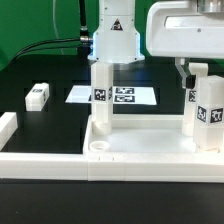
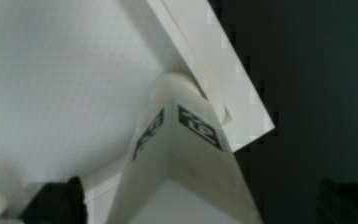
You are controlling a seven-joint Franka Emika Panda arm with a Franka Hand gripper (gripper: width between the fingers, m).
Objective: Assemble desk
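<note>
The white desk tabletop (image 1: 140, 150) lies tray side up at the front of the table. Three white tagged legs stand upright in its corner sockets: one on the exterior view's left (image 1: 101, 100), two on the right (image 1: 207, 110). A fourth leg (image 1: 37, 95) lies loose on the black table at the left. My gripper (image 1: 190, 70) hangs over the top of one of the right legs. In the wrist view this leg (image 2: 190, 150) runs up between my fingers (image 2: 60, 200), its tags showing. My gripper (image 2: 202, 205) is open, with a dark gap beside the leg.
The marker board (image 1: 125, 95) lies flat behind the tabletop. White border rails run along the front (image 1: 40, 160) and the left edge (image 1: 8, 125). The arm's base (image 1: 112, 40) stands at the back.
</note>
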